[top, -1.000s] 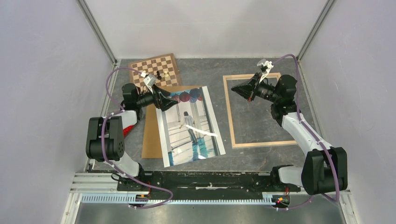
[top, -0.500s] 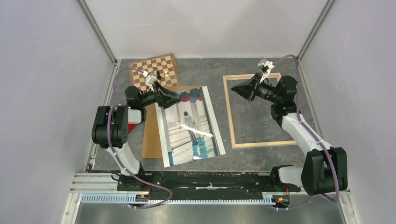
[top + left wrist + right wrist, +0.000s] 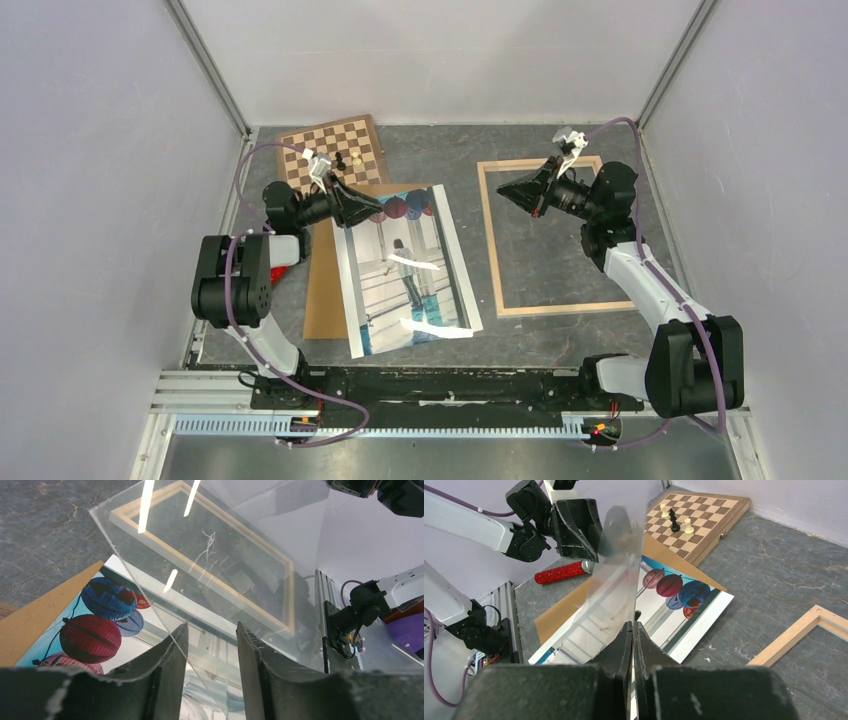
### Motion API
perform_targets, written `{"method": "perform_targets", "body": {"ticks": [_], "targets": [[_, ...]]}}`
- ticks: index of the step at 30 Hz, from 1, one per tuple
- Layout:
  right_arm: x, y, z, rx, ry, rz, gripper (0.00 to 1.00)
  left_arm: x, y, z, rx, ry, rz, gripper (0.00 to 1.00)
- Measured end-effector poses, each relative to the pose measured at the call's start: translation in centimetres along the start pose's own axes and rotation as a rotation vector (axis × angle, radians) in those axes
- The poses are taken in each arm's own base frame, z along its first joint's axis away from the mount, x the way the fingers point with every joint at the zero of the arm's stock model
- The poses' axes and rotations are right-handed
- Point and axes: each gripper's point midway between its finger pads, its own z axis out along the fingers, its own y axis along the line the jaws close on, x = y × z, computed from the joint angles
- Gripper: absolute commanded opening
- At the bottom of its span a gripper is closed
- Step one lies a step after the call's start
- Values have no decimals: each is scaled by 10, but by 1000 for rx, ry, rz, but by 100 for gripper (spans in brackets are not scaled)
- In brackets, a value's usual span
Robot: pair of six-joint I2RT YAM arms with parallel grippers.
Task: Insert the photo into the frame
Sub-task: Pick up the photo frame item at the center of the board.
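Observation:
The photo (image 3: 405,270) lies face up on the table's left half, lanterns (image 3: 90,635) toward the back. To its right lies the frame (image 3: 490,240), with nothing inside it. A clear sheet (image 3: 616,570) hangs over the photo, spanning between both grippers. My right gripper (image 3: 502,192) is shut on one edge of it (image 3: 632,624). My left gripper (image 3: 372,208) straddles the opposite edge (image 3: 211,626). Its jaws stand apart, the sheet's edge lying against the left finger (image 3: 172,645). Through the sheet (image 3: 225,555) I see the frame (image 3: 200,560).
A brown backing board (image 3: 322,290) lies under the photo's left side. A chessboard (image 3: 335,150) with three pieces sits at the back left. A red glittery cylinder (image 3: 561,572) lies beside the left arm. Grey walls close in both sides.
The left gripper's jaws have narrowed around the clear sheet's edge and the left arm has shifted slightly. Glints on the sheet have moved. The right arm has stayed still.

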Motion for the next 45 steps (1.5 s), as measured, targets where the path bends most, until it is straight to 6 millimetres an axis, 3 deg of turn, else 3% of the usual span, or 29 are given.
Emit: {"method": "perform_targets", "body": {"ticks": [7,12,15,19,26,29,31,34,45], "targets": [[3,-6,-1,26,9,2,0,1,1,-1,-11,6,-26,23],[5,-10,-2,44,13,-5,0,-2,-4,-2,-9,8,-26,4],[5,-12,-2,55,13,-12,3,-7,-10,-3,-3,9,-15,2],[5,-16,-3,70,10,-20,16,-13,-16,-4,-3,8,15,2],[10,-19,-4,88,28,-19,52,-19,-26,-6,5,16,52,2],[13,-21,-5,93,39,-16,60,-19,-31,-6,16,23,57,2],[14,-22,-6,99,42,-20,79,-20,-33,-6,20,24,61,2],[14,-25,-8,107,46,-20,96,-22,-37,-7,22,26,68,2],[14,-39,-18,146,49,-36,98,-19,-44,-10,29,54,84,2]]}}
